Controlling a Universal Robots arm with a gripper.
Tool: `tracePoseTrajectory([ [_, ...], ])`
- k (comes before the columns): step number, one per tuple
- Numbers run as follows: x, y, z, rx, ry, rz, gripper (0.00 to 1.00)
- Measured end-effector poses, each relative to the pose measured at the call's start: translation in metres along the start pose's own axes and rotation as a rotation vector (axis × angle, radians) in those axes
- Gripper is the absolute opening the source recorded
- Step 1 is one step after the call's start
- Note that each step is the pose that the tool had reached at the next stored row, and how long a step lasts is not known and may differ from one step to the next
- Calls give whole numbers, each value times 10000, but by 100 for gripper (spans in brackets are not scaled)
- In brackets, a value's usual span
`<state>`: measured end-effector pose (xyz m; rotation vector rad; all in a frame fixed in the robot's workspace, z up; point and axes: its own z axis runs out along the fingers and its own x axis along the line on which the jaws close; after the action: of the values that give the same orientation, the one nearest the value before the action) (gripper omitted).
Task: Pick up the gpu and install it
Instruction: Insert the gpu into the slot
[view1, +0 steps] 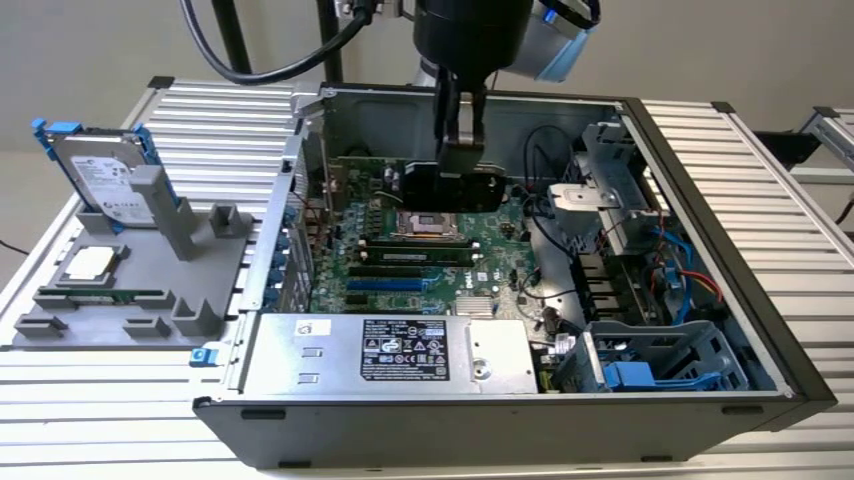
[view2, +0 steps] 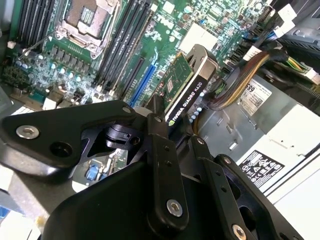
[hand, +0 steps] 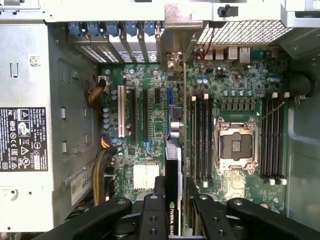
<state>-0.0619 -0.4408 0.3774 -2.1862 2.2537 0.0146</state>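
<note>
Broadly, the ribbed counter (view1: 747, 150) carries an open case (view1: 441, 440) lying on its side, its board (view1: 400, 270) facing up. Inside the case the hand (view1: 459, 155) hangs over the board. It is clamped narrowly on the gpu (view1: 454, 188), gripping both faces near the card's upper edge. The gpu stands on edge above the board near the socket (view1: 424, 222), its black cooler facing the exterior view's camera. In the first wrist view the card runs just beside the blue slot (hand: 168, 107), and its silver bracket (hand: 175, 30) sits close to the case's rear wall. Card and slot do not touch. The pick looks done and the install is in hand. Seating appears to call for the card's lower edge squared over the slot and the bracket matched to its rear opening, then a straight, even press.
</note>
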Motion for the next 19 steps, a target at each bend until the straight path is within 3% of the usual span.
tracePoseTrajectory([
  [19,0,-16,110,0,12,-3,0],
])
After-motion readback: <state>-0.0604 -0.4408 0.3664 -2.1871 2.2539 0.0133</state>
